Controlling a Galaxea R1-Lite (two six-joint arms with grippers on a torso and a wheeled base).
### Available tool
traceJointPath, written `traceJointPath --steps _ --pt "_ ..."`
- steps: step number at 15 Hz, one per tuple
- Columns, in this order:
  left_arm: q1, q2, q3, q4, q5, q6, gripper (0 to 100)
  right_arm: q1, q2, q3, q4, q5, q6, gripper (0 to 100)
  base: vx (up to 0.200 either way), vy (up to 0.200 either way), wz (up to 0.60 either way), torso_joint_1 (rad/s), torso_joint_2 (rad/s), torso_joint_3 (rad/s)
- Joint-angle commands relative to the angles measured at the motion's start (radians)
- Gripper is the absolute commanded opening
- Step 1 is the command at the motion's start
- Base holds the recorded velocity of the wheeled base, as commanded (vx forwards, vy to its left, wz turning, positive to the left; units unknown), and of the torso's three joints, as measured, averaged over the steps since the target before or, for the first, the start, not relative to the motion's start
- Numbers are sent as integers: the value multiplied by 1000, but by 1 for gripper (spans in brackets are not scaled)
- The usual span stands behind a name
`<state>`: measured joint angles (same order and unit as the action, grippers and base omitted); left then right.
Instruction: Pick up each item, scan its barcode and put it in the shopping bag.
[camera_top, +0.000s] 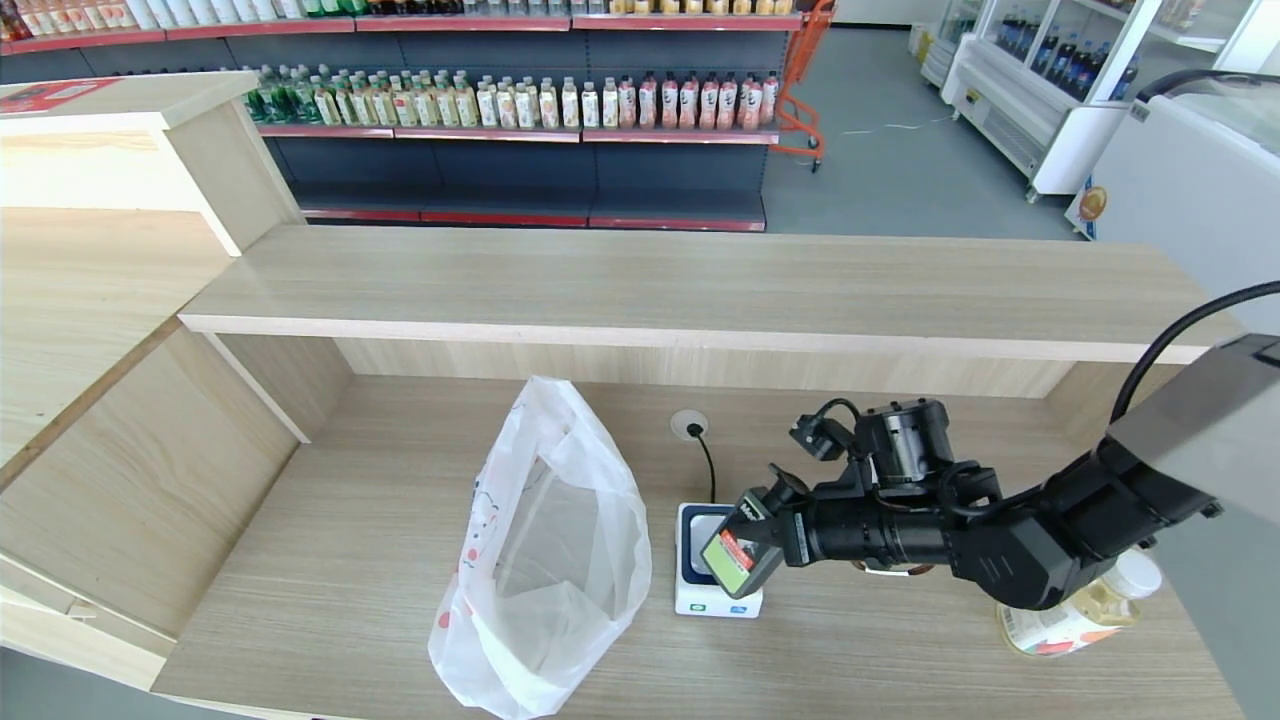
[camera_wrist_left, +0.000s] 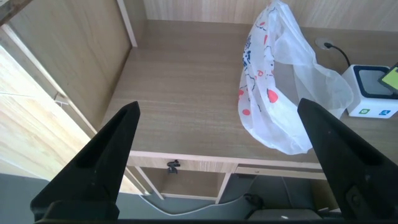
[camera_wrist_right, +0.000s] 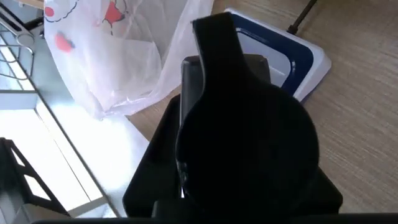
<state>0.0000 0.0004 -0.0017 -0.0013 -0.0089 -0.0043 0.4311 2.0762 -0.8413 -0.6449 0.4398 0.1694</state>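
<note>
My right gripper (camera_top: 748, 535) is shut on a small dark packet (camera_top: 738, 552) with a green and red label. It holds the packet tilted just above the white and blue barcode scanner (camera_top: 716, 592). In the right wrist view the dark gripper hides most of the packet, with the scanner (camera_wrist_right: 300, 55) right behind it. The white plastic shopping bag (camera_top: 545, 560) stands open on the counter, to the left of the scanner. My left gripper (camera_wrist_left: 217, 109) is open and holds nothing, hanging off the counter's near edge, with the bag (camera_wrist_left: 273, 87) ahead of it.
A pale bottle with a white cap (camera_top: 1085, 608) stands at the counter's right end, partly behind my right arm. The scanner's black cable (camera_top: 706, 460) runs to a hole at the back. A raised wooden ledge (camera_top: 700, 290) borders the counter (camera_top: 330, 560).
</note>
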Motion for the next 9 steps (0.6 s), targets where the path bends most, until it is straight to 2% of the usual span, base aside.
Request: traceJointPath --steps 1,7,9 --pt "0 0 0 0 1 0 100 23 53 -12 -38 -29 -1 0 0 0 0 0 0 0" --pt "0 0 0 0 0 0 100 28 94 -38 -65 -53 -1 0 0 0 0 0 0 0" --pt "0 0 0 0 0 0 100 29 53 -39 -68 -53 47 0 0 0 0 0 0 0"
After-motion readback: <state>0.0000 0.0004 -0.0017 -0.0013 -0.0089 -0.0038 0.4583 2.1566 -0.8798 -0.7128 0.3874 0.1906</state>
